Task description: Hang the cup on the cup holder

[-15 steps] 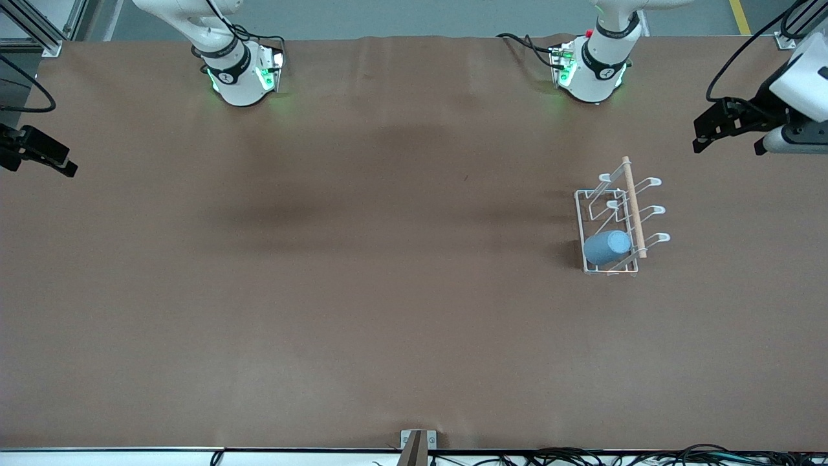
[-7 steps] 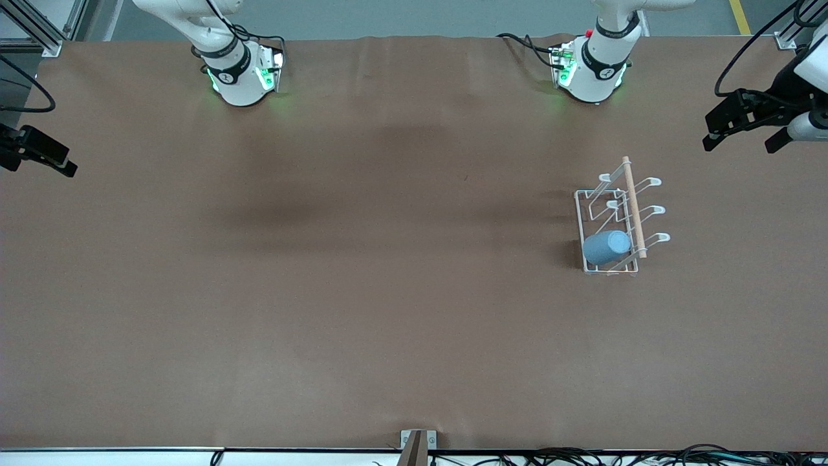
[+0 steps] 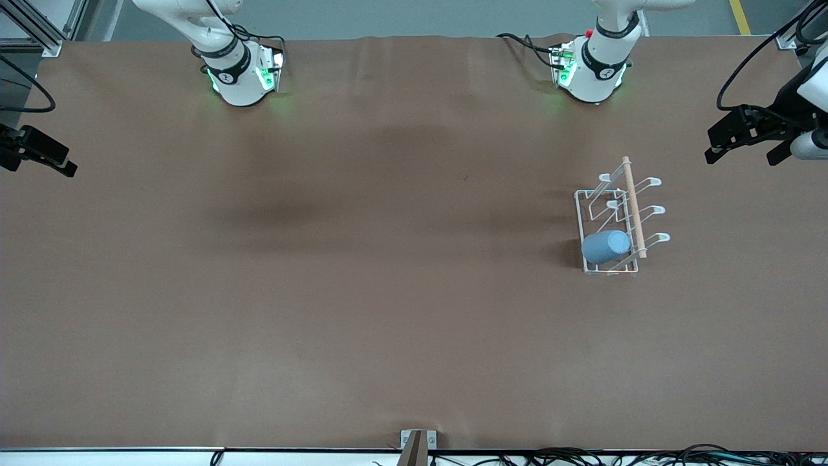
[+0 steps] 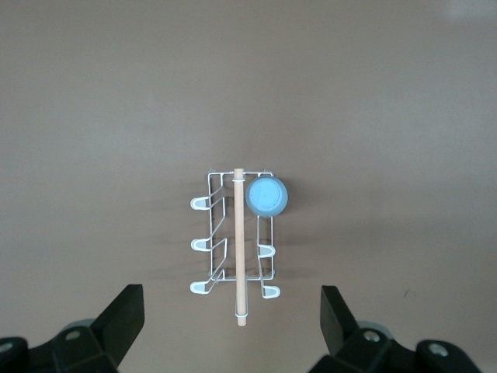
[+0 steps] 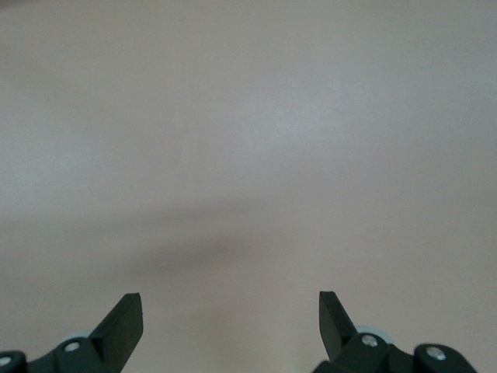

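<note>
The light-blue cup (image 3: 606,246) hangs mouth-down on a prong of the white wire cup holder (image 3: 622,213), at the holder's end nearest the front camera. A wooden rod (image 3: 634,207) runs along the holder's top. My left gripper (image 3: 742,155) is open and empty, up in the air over the table's edge at the left arm's end, apart from the holder. The left wrist view looks down on the cup (image 4: 267,196), the holder (image 4: 200,244) and my open left gripper (image 4: 233,294). My right gripper (image 3: 39,168) waits open and empty at the right arm's end; it also shows in the right wrist view (image 5: 230,299).
The brown table cover (image 3: 362,291) is bare around the holder. The arms' bases (image 3: 242,77) stand along the table's edge farthest from the front camera. Cables (image 3: 614,456) lie along the nearest edge.
My left gripper has drawn away from the holder toward the left arm's end of the table. The cup stays on its prong. The right arm has not moved.
</note>
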Motion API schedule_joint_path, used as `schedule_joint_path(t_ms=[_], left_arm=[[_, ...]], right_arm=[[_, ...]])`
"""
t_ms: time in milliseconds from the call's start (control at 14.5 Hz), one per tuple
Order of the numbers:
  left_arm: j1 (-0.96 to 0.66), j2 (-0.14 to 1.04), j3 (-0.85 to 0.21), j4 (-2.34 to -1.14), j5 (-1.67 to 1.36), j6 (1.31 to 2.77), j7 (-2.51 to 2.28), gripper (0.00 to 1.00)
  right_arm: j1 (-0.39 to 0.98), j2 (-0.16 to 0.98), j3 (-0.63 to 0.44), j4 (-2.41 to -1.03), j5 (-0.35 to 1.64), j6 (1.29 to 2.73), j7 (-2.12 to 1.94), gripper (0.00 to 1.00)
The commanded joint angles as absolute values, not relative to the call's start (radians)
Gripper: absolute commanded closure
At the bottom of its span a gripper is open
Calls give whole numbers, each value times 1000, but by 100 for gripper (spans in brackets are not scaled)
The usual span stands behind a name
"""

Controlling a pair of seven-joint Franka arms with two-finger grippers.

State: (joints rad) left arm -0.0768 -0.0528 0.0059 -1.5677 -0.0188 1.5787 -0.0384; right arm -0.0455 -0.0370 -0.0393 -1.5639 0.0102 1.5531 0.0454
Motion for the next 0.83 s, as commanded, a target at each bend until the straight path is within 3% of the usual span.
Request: schedule_joint_path(t_ms=[0,757], left_arm=[[-75,-31,3,-1543,-32,1569,-64,0],[-77,-54,-3,-1577,-32,1572,-81,0]], right_arm=[[-41,-44,-43,-1571,-9,1549,41,0],[-41,-44,-43,-1571,-9,1549,41,0]])
